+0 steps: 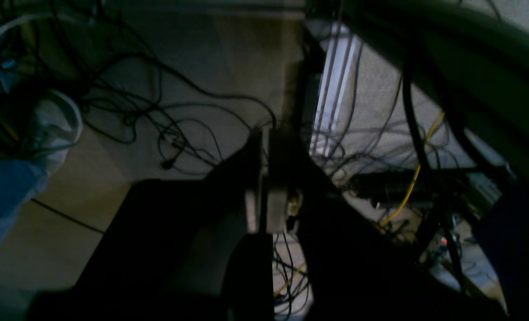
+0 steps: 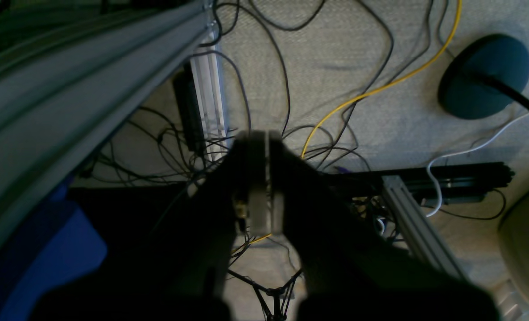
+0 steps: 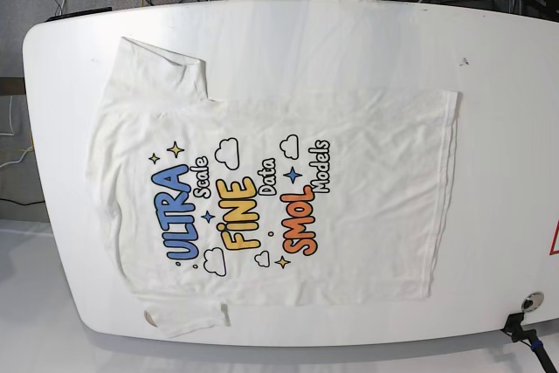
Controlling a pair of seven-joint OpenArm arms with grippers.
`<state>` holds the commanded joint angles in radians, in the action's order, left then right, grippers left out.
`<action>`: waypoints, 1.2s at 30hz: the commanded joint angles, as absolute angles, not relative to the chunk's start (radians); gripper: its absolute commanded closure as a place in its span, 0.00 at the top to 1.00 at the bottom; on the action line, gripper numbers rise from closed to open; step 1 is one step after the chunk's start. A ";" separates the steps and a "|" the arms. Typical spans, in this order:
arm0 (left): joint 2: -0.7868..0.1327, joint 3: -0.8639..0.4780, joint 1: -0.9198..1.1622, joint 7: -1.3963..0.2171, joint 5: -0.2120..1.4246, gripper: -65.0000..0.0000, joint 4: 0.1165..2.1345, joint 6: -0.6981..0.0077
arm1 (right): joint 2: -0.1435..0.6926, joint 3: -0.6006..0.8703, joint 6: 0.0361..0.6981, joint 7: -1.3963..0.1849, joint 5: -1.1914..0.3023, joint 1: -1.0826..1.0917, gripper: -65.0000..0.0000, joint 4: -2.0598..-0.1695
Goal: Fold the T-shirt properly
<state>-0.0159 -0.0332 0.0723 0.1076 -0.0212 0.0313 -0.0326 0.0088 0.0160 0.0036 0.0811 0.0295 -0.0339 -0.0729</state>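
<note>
- A white table (image 3: 367, 32) with rounded corners fills most of the base view.
- The T-shirt (image 3: 367, 189) lies spread flat on it, print side up, collar end toward the left edge, hem toward the right.
- One sleeve (image 3: 162, 63) points to the far edge.

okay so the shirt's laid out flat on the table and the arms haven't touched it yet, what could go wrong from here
1. The T-shirt lies print-side up; folding it this way would likely hide the print inside.
2. Its lower sleeve sits right at the table edge, so a pull there could drag cloth off.
3. Both arms are away from the table: the left gripper and right gripper hang shut over tangled floor cables, which might snag as they swing up.
</note>
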 joint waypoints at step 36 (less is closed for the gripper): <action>-0.028 -0.030 0.084 0.099 -0.022 0.01 0.021 -0.025 | 0.014 0.013 -0.026 0.088 0.027 -0.041 0.00 -0.078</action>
<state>-0.0277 -0.0300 0.0845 0.0992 -0.0218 0.0215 -0.0254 0.0136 0.0127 -0.0260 0.0880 0.0273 -0.0409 -0.0778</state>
